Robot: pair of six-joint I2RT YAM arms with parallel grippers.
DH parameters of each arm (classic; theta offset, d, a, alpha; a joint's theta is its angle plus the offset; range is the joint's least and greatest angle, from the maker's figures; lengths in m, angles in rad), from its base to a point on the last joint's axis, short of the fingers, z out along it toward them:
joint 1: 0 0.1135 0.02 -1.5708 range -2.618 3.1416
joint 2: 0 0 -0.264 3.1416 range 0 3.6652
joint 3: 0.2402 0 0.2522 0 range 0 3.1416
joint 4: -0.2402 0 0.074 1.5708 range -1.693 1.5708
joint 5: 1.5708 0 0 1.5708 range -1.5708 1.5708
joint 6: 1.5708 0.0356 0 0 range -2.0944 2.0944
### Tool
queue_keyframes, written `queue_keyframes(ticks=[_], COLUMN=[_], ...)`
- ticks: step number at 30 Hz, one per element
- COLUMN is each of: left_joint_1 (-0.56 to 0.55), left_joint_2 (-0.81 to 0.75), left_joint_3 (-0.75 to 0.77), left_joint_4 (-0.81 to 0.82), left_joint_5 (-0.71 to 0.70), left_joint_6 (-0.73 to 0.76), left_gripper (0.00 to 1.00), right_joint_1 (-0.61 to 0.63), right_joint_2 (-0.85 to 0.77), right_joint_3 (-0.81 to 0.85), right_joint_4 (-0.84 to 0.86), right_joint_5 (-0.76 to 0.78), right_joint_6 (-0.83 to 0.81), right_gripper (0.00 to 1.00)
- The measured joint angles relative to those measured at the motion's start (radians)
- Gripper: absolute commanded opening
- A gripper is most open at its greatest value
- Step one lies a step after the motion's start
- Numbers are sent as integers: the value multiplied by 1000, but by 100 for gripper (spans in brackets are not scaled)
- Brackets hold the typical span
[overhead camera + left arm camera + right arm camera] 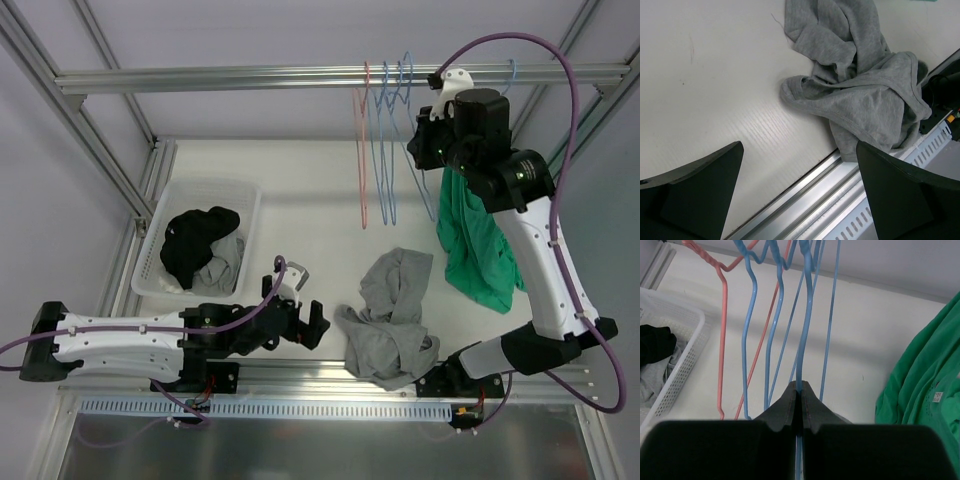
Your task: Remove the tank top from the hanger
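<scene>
A grey tank top (395, 315) (860, 95) lies crumpled on the white table, near the front edge and free of any hanger. My left gripper (306, 323) (799, 165) hovers low just to its left, open, with nothing between its fingers. Up at the rail, my right gripper (428, 140) (799, 387) is shut on the wire of a bare blue hanger (807, 315) (405, 105) that hangs from the rail.
Other blue hangers and a pink hanger (362, 150) (722, 340) hang from the metal rail (250, 78). A green garment (480, 250) (925, 375) hangs beside my right arm. A white basket (210, 184) at the left holds black and grey clothes. A metal rail edges the table's front.
</scene>
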Motion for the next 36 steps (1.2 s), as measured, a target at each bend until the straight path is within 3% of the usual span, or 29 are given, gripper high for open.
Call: queue_keyframes(ticks=[5, 12, 14, 15, 16, 21, 29, 36], left_joint_1=[0, 0, 0, -1, -1, -2, -2, -2], left_joint_2=[-17, 58, 123, 153, 187, 344, 763, 1083], left_joint_3=[-12, 25, 76, 105, 135, 263, 509, 669], left_joint_4=[-8, -16, -16, -13, -2, 92, 169, 125], left_joint_5=[9, 56, 78, 90, 108, 195, 289, 293], left_joint_6=[-8, 2, 18, 29, 42, 109, 185, 200], left_gripper=[99, 99, 99, 99, 99, 99, 99, 99], right_joint_1=[0, -1, -2, -2, -2, -3, -3, -3], right_joint_2=[23, -45, -62, -71, -79, -175, -561, -834], right_joint_3=[-14, -164, -187, -194, -203, -265, -412, -448], right_joint_4=[4, 109, 130, 129, 124, 97, -5, -145], right_joint_5=[0, 8, 6, 4, 2, 0, 8, -38], right_joint_6=[2, 22, 31, 35, 43, 42, 20, -2], right_gripper=[0, 3, 55, 94, 99, 99, 99, 100])
